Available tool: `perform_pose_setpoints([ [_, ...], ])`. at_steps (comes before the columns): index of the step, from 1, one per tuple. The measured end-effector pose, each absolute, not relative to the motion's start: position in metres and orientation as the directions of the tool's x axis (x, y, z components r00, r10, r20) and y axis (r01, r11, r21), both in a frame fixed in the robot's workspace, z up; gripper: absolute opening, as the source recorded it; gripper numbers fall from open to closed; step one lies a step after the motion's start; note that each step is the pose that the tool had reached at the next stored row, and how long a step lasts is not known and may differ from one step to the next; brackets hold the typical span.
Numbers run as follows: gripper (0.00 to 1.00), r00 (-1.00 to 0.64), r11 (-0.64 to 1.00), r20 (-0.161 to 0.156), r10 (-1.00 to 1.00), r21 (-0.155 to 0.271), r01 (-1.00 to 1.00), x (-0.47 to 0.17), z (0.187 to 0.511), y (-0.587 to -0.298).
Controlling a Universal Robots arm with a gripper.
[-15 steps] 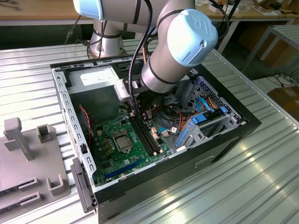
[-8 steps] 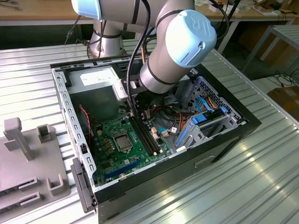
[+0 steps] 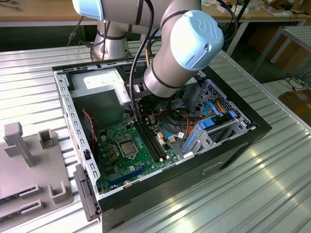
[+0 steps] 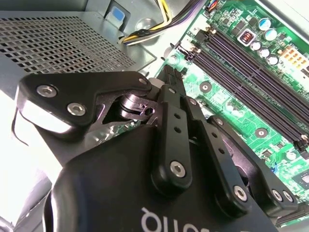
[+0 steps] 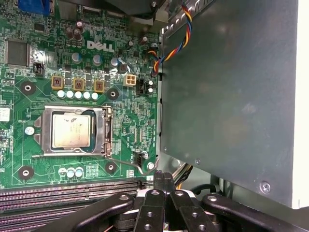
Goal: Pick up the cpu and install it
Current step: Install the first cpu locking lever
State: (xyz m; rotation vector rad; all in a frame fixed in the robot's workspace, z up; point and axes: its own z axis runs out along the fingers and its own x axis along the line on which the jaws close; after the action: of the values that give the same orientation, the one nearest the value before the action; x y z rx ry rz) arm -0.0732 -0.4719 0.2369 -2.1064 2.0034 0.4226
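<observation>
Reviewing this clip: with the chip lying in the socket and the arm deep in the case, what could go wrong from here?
1. The cpu lies inside the socket frame, but I cannot tell whether the frame is latched. If it is not, the chip might shift.
2. The shut pincer hangs close to the memory slots and the power supply box, so a sideways move could scrape either.
3. The coloured wires at the box edge could snag.

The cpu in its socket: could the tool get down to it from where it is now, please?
Probably yes: the cpu lies face-up with nothing over it, and the tool hangs just beside it, above the memory slots.
</observation>
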Motion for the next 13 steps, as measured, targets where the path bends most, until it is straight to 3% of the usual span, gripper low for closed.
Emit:
perform_pose_setpoints([
  [6, 0.11, 0.036, -0.058, -0.337, -0.941, 0.057, -0.997, -0.0734, 0.2372, -0.4716],
  [13, 0.11, 0.035, -0.056, -0.309, -0.950, 0.059, -0.997, -0.0734, 0.2372, -0.4717],
])
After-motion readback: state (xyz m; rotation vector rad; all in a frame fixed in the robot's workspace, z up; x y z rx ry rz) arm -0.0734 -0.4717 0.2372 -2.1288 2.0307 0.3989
